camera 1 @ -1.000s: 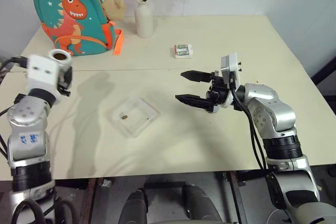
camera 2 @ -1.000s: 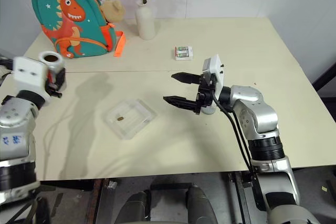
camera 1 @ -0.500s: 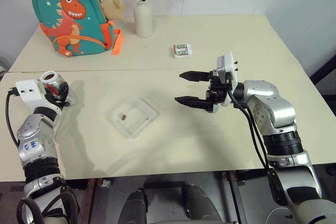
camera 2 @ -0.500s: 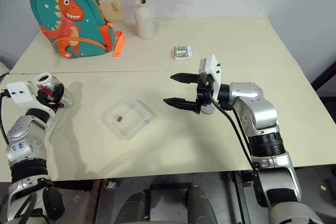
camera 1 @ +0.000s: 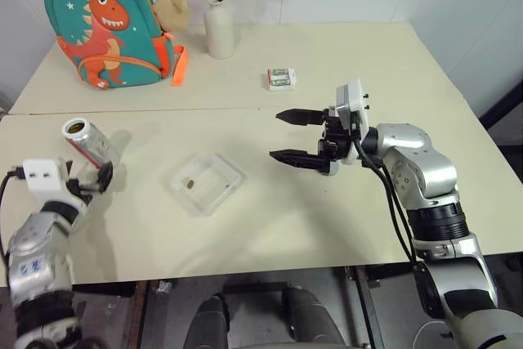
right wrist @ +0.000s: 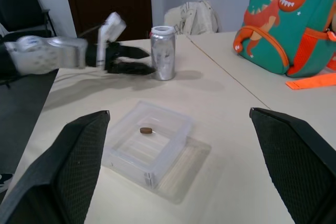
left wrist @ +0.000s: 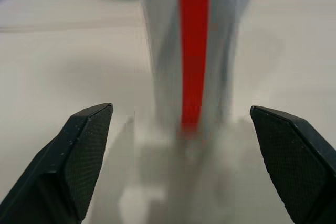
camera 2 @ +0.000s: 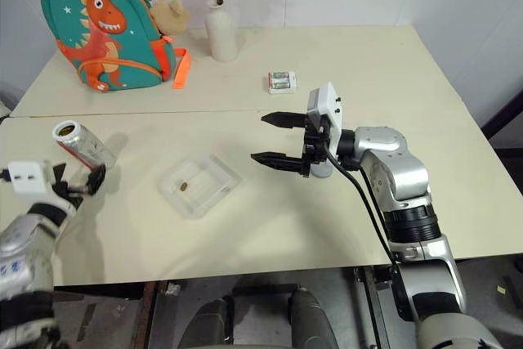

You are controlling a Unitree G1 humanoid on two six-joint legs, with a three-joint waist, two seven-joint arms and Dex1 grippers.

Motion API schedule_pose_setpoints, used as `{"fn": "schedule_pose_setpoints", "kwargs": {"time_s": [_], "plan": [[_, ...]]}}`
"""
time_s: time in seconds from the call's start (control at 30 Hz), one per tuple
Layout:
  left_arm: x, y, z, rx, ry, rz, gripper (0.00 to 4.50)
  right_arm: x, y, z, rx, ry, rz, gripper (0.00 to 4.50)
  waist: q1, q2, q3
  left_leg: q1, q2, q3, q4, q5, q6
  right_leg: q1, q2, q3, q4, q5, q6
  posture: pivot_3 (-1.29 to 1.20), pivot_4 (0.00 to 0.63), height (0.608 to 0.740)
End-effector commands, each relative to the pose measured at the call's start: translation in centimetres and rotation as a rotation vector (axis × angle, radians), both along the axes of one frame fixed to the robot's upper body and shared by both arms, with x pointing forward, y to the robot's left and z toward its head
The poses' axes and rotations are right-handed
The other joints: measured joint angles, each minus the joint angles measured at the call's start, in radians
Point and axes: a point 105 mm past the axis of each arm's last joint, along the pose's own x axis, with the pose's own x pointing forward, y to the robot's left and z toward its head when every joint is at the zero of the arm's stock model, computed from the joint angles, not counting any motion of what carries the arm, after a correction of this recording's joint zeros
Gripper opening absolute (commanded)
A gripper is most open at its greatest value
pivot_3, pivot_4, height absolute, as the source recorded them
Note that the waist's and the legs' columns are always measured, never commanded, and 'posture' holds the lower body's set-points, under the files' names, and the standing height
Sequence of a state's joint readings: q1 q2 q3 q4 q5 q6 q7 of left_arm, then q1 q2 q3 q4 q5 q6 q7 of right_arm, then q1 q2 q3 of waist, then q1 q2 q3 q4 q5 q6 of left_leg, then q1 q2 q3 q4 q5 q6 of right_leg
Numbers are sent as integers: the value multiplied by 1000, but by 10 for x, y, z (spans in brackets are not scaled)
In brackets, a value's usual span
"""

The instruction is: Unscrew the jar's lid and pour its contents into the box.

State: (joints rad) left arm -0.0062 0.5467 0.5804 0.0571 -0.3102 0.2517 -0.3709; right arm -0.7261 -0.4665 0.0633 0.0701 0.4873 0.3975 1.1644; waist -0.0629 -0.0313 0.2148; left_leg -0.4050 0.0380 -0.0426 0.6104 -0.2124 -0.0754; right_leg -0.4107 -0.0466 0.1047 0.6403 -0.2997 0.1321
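Right wrist view: box (right wrist: 152,145) holds brown bit (right wrist: 146,130); jar (right wrist: 163,52) lidless; both pincers released.

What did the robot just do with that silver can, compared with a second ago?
The left tool brought the jar down from the air to the table and opened, letting go; the jar now stands by itself. The right tool stayed open in place, and the box kept its brown bit.
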Motion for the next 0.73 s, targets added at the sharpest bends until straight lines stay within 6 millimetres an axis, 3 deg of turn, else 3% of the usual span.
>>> {"fn": "schedule_pose_setpoints", "kwargs": {"time_s": [0.03,0.17,0.23,0.37,0.47,0.6,0.73], "plan": [[-32,-14,32,181,-26,-136,4472,-10,-13,6,-18,-44,15,4500,2,0,0,0,1,0,0,-1,-1,0,0,0,-1,0,-1,0,150,740],[-49,-50,64,370,-103,-395,4472,-12,-28,1,-72,-83,-2,4500,14,0,0,0,2,2,-1,-1,-2,0,0,-1,-7,-10,-20,0,150,740],[-44,-71,83,446,-165,-526,4472,-13,-35,1,-96,-119,-7,4500,15,0,0,0,4,4,-1,-2,-2,2,1,-1,-14,-8,-23,0,150,740],[-29,-109,108,422,-187,-776,4472,-20,-38,8,-109,-212,14,4500,6,0,0,-1,8,15,-1,-3,-5,5,1,2,-24,-3,-29,0,150,740],[-25,-122,109,422,-161,-909,4472,-24,-41,8,-126,-233,30,4500,-11,0,0,-1,9,25,-1,-2,2,4,1,10,-25,-2,-28,0,150,740],[-21,-123,96,398,-101,-973,4472,-28,-47,2,-148,-203,22,4500,-23,0,0,-1,10,27,-1,-9,5,-1,2,12,-17,3,2,0,150,740],[-22,-126,93,397,-96,-997,4472,-28,-52,4,-146,-204,-10,4500,-23,0,0,-1,15,26,-2,-13,10,-6,8,11,-11,-3,-2,0,150,740]]}}
